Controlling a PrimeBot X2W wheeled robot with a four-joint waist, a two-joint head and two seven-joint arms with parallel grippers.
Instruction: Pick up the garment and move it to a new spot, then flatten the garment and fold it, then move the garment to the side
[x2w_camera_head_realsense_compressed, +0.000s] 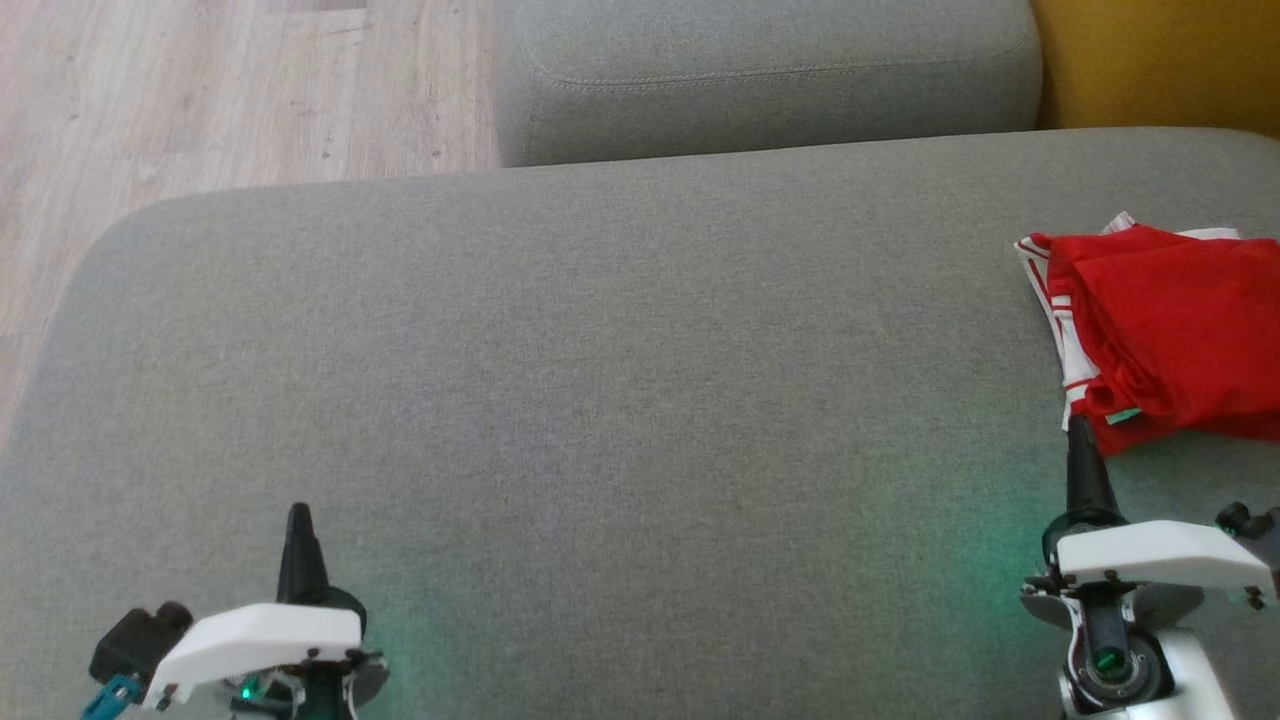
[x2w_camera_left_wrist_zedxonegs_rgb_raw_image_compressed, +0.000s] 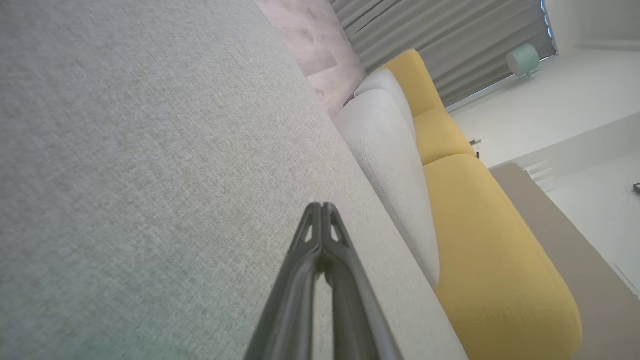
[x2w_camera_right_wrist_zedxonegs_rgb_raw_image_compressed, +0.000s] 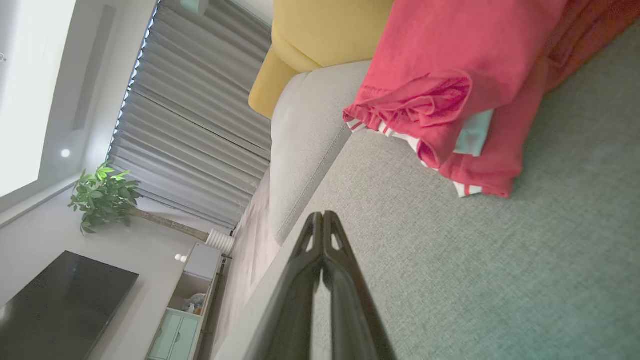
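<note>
A red garment (x2w_camera_head_realsense_compressed: 1170, 330) with white striped trim lies folded at the right edge of the grey sofa seat (x2w_camera_head_realsense_compressed: 600, 380). The right wrist view shows the same garment (x2w_camera_right_wrist_zedxonegs_rgb_raw_image_compressed: 450, 90) with a pale green label on it, lying ahead and to the right of the fingertips. My right gripper (x2w_camera_head_realsense_compressed: 1078, 425) is shut and empty, its tip just short of the garment's near edge. My left gripper (x2w_camera_head_realsense_compressed: 298, 512) is shut and empty over bare cushion at the lower left. Both pairs of fingertips, the left (x2w_camera_left_wrist_zedxonegs_rgb_raw_image_compressed: 321, 206) and the right (x2w_camera_right_wrist_zedxonegs_rgb_raw_image_compressed: 322, 215), are pressed together.
A second grey cushion (x2w_camera_head_realsense_compressed: 770, 70) sits behind the seat, with a yellow cushion (x2w_camera_head_realsense_compressed: 1160, 60) to its right. Pale wood floor (x2w_camera_head_realsense_compressed: 200, 100) lies to the left. The right wrist view takes in curtains (x2w_camera_right_wrist_zedxonegs_rgb_raw_image_compressed: 200, 100), a plant (x2w_camera_right_wrist_zedxonegs_rgb_raw_image_compressed: 102, 195) and a dark screen (x2w_camera_right_wrist_zedxonegs_rgb_raw_image_compressed: 55, 305).
</note>
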